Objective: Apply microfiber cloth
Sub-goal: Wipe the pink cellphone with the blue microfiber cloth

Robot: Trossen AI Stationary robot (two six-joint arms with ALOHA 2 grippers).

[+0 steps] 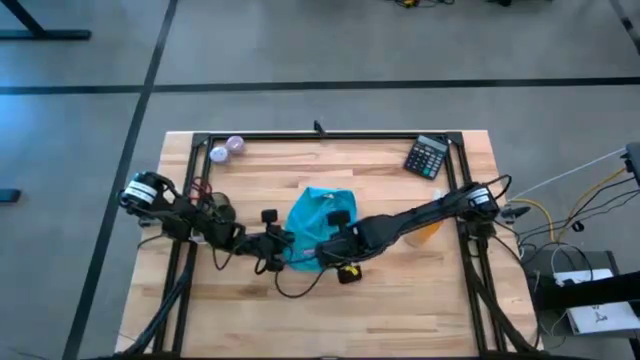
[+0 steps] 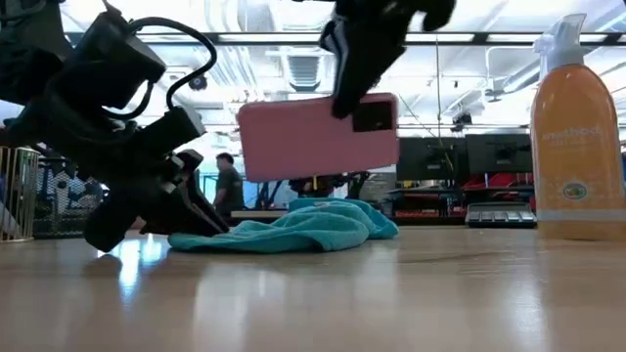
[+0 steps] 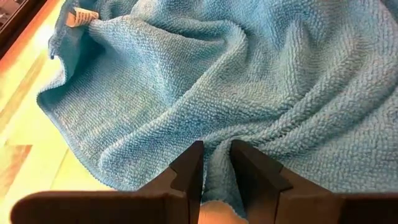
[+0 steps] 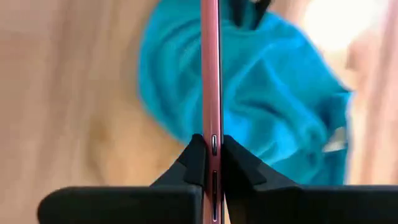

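Note:
The teal microfiber cloth (image 1: 318, 222) lies crumpled on the wooden table (image 1: 400, 300), near its middle. My left gripper (image 3: 214, 168) reaches in low from the table's left and is shut on the cloth's near-left part. My right gripper (image 4: 211, 155) comes in from the right and is shut on a pink-backed phone (image 2: 318, 135). It holds the phone in the air just above the cloth (image 2: 293, 227). In the right wrist view the phone (image 4: 210, 74) shows edge-on, with the cloth (image 4: 273, 99) behind it. My left gripper pinches a raised fold of the cloth (image 3: 217, 146) between its two fingers, close to the cloth's edge. It comes in low and nearly level from the table's left. The rest of the cloth lies slack on the table. My right gripper pinches the phone's two flat faces (image 4: 211, 140) between its two fingers, at the end with the dark camera patch (image 2: 370, 115). The fingers come from above. The phone is lifted clear and stands on its long edge, roughly level.
An orange spray bottle (image 2: 575, 137) stands to the right of the cloth, under my right arm (image 1: 428, 232). A calculator (image 1: 428, 157) lies at the far right. Two small purple things (image 1: 228, 148) sit at the far left. A black frame (image 1: 320, 136) borders the table.

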